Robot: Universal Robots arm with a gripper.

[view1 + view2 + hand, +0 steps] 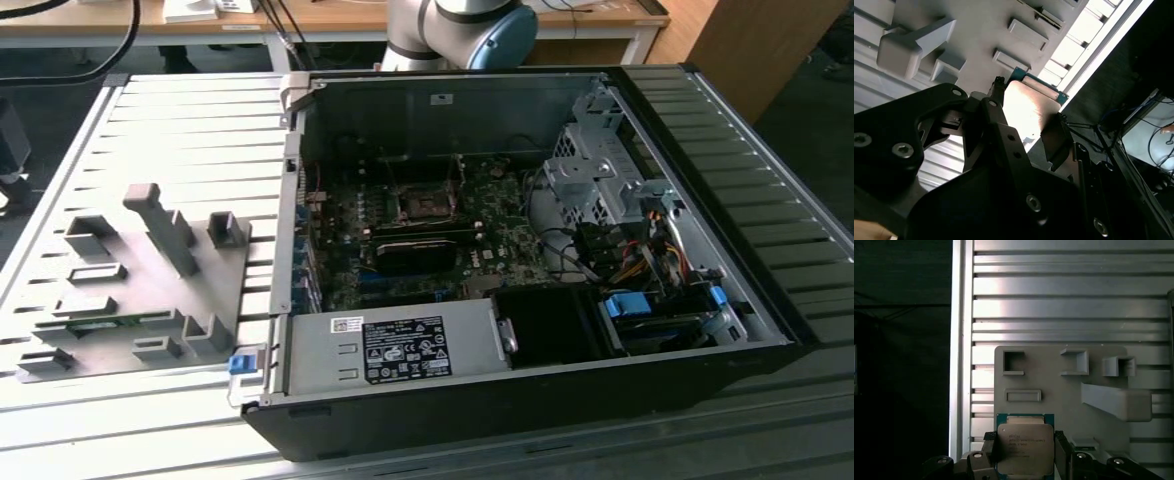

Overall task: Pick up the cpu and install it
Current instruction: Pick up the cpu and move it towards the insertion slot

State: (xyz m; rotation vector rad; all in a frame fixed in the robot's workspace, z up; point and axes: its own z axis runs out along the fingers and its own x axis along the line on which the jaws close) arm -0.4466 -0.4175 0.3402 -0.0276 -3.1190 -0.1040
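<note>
One big metal table (747, 130) holds everything. Its top is shiny and made of long flat strips with grooves between them. Behind it stands a brown wooden desk (334, 20), and the round grey and blue robot arm (461, 25) rises at the back edge of the table.

On the exterior view's left lies a flat grey plate (147, 300). It looks dull and smooth, like plastic. Small blocks with square corners stick up from it, and one tall block (163, 225) stands higher than the others.

Beside the plate lies a black computer case (534, 400) with its side open. Inside is a dark green board (494, 250) full of tiny parts, with a dark square socket (430, 207) near its middle. A silver box (387, 350) sits along the near wall.

In both wrist views the black gripper (1025, 452) is pinching the cpu (1025, 449). One dark finger (1063, 452) presses on each side of it. The cpu is a small flat square with a shiny silver top and a thin green edge. It is held in the gripper, and the grey plate and the table's strips show behind it.
</note>
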